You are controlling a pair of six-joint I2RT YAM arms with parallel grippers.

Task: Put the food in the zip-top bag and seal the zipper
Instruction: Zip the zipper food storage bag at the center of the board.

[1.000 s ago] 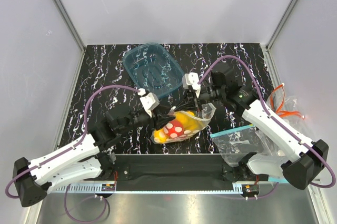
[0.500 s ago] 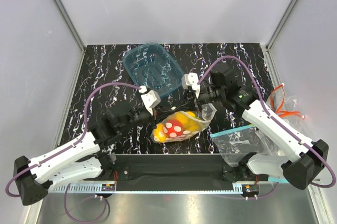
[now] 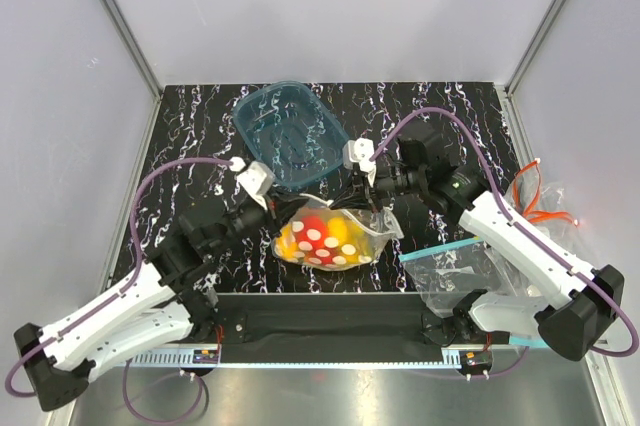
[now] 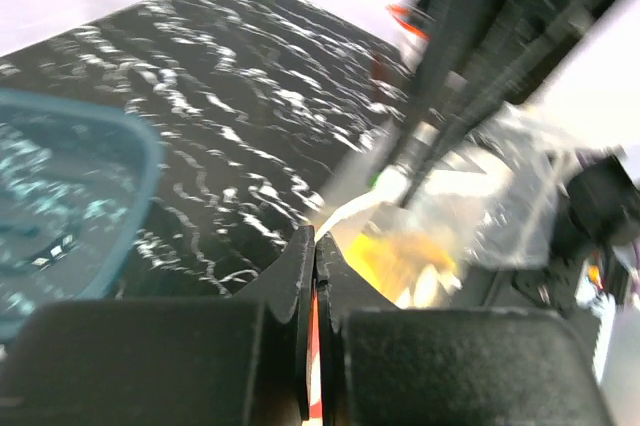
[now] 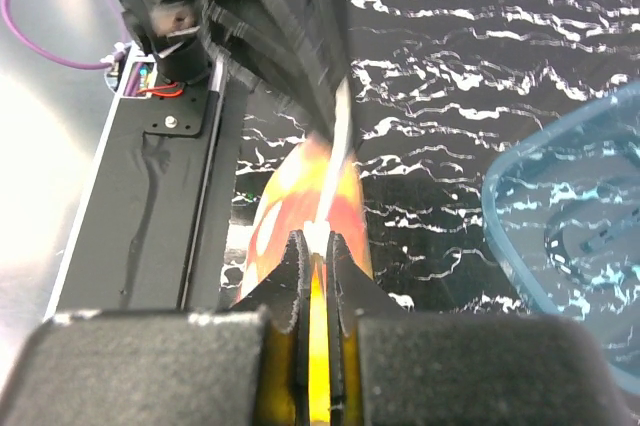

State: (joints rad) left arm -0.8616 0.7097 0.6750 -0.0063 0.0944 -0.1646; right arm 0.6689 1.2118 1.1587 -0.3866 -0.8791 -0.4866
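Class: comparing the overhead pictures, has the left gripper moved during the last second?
Yes. Against the fixed blue tray, the left gripper has shifted left, and is now shut on the zip-top bag at its edge.

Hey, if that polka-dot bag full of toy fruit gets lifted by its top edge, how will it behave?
Probably floppy: the polka-dot bag is thin crinkly film, bulging around the toy fruit. That loose load may well shift inside, likely swinging it.
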